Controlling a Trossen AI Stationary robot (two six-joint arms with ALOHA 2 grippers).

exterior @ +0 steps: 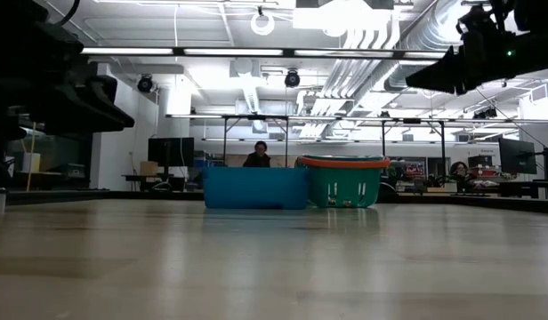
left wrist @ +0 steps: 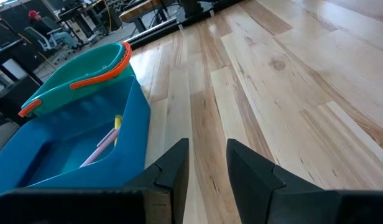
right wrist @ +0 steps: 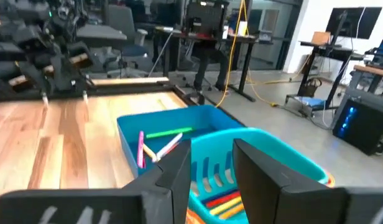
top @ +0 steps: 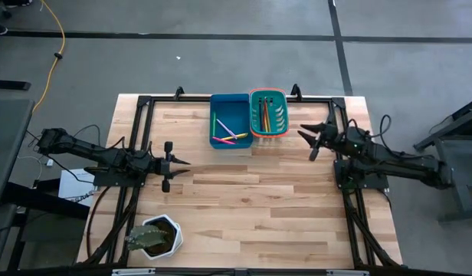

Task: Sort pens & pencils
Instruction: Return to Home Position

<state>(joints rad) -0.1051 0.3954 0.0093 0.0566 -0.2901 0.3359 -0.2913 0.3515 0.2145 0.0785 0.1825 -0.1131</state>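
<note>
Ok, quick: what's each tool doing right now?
Left tool: open, holding nothing.
Right tool: open, holding nothing.

I log the desk (top: pixel 251 199) as pale wood planks, black frame (top: pixel 141 115). Far edge: blue bin (top: pixel 236 107) holding pink, yellow and green pens (top: pixel 228 132); teal-green bin (top: pixel 279 113), orange rim, holding red, orange and yellow pencils (top: pixel 264 115). Near-left corner: white pot (top: pixel 170 228), green plant (top: pixel 144 239).

Tub (top: pixel 240 107) just left of basket (top: pixel 268 91) at table (top: pixel 259 199) rear; pens (top: pixel 227 130) in tub, pencils (top: pixel 264 115) in basket.
</note>
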